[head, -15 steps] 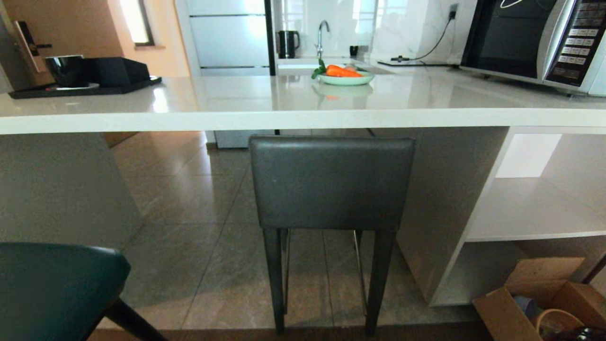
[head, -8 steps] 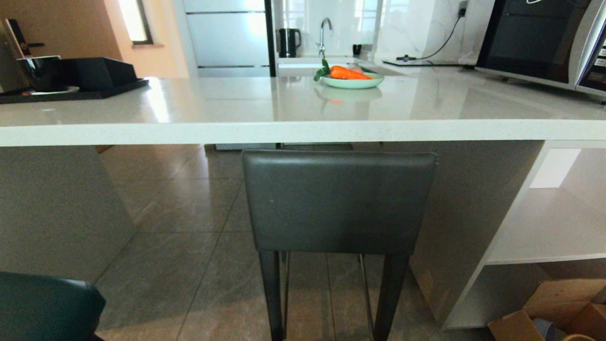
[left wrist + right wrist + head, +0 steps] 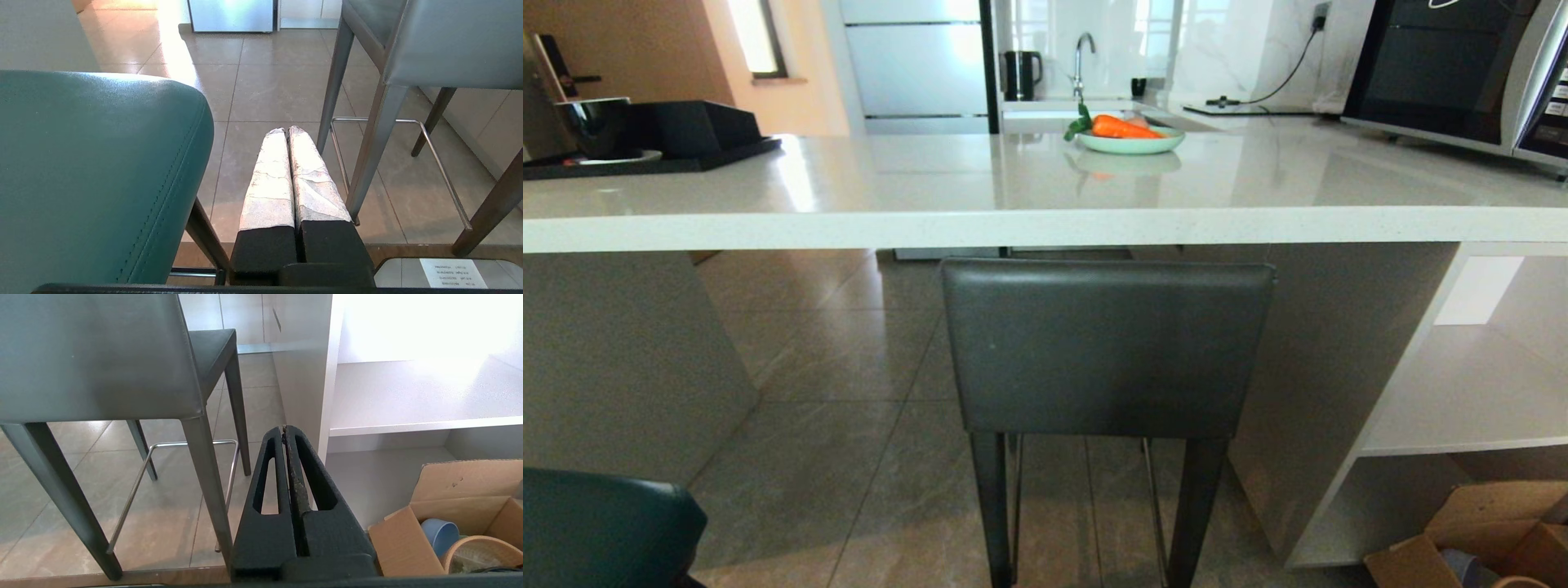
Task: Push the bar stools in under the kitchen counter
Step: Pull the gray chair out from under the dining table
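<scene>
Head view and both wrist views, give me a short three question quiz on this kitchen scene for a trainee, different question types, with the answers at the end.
1. True or false: the dark grey stool stands facing the kitchen counter, its backrest toward the camera.
2. Multiple choice: what lies on the green plate? A) a carrot B) a banana C) a sponge
3. Fill in: the left gripper and right gripper both have their fingers ____.

Key:
1. True.
2. A, a carrot.
3. Shut, holding nothing; the left points between the teal stool and the grey one.
</scene>
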Motion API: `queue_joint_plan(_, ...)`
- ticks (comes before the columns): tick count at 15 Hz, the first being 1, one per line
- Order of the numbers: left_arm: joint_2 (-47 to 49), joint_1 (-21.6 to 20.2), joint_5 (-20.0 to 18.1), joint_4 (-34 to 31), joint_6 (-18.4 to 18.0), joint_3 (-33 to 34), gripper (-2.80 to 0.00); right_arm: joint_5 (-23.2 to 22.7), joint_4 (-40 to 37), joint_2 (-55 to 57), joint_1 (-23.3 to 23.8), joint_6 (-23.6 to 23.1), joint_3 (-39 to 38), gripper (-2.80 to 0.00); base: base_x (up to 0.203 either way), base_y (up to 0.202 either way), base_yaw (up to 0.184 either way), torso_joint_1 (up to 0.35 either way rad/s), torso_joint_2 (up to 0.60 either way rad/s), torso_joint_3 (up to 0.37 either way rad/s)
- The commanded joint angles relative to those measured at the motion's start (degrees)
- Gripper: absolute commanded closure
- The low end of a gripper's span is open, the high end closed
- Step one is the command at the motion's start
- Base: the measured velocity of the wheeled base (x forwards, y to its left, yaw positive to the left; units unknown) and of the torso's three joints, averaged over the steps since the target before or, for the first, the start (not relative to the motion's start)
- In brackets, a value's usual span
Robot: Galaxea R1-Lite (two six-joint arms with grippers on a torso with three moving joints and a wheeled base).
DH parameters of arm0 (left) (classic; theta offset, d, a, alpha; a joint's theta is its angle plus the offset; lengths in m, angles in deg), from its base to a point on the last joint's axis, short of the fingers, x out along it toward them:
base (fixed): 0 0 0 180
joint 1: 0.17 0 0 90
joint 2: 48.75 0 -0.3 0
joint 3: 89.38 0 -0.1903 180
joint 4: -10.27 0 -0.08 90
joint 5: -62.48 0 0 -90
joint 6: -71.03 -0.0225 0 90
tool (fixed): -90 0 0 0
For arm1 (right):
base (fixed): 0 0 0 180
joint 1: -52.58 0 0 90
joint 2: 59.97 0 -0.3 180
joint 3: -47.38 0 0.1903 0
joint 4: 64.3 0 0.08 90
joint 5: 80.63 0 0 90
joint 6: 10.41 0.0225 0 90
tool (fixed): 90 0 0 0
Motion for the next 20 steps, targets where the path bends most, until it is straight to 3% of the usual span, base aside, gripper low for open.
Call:
queue_joint_plan(1, -0.1, -0.1, 0.0, 0.0, 0.0, 0.0, 0.00, 0.0, 0.0, 0.1, 0.0, 0.0, -1.7, 0.00, 0.000, 0.000, 0.000, 0.000, 0.00, 0.000)
queue_joint_plan(3, -0.1, -0.2, 0.0, 0.1, -0.1, 0.0, 0.00, -0.2, 0.0, 0.1, 0.0, -1.2, -1.7, 0.00, 0.000, 0.000, 0.000, 0.000, 0.00, 0.000)
queue_joint_plan(5, -0.1, -0.2, 0.0, -0.1, -0.2, -0.1, 0.00, -1.1, -0.3, 0.1, 0.0, -5.4, -1.7, 0.00, 0.000, 0.000, 0.000, 0.000, 0.00, 0.000)
queue_joint_plan(8, 1.5, -0.2, -0.4, -0.7, -2.1, -0.6, 0.00, -1.8, -2.7, 2.6, 0.0, -4.4, 2.9, 0.00, 0.000, 0.000, 0.000, 0.000, 0.00, 0.000)
queue_joint_plan(10, 4.7, -0.2, -3.8, -1.3, -2.1, -6.1, 0.00, -4.8, -4.8, 10.5, -0.6, -1.3, 10.6, 0.00, 0.000, 0.000, 0.000, 0.000, 0.00, 0.000)
queue_joint_plan(13, 21.1, 1.2, -11.3, -1.2, 4.1, -18.3, 0.00, -9.6, -5.7, 26.3, -3.7, 4.1, 22.1, 0.00, 0.000, 0.000, 0.000, 0.000, 0.00, 0.000)
queue_joint_plan(15, 34.1, 4.4, -16.4, 2.6, 8.0, -24.4, 0.00, -14.5, -6.0, 34.9, -6.9, 5.8, 27.0, 0.00, 0.000, 0.000, 0.000, 0.000, 0.00, 0.000)
queue_joint_plan(17, 47.3, 8.2, -20.3, 10.6, 10.1, -27.1, 0.00, -19.4, -4.7, 42.7, -8.4, 6.6, 28.2, 0.00, 0.000, 0.000, 0.000, 0.000, 0.00, 0.000)
queue_joint_plan(20, 67.9, 11.0, -24.1, 27.7, 11.7, -27.5, 0.00, -23.4, 7.4, 54.5, -8.6, 7.4, 24.0, 0.00, 0.000, 0.000, 0.000, 0.000, 0.00, 0.000)
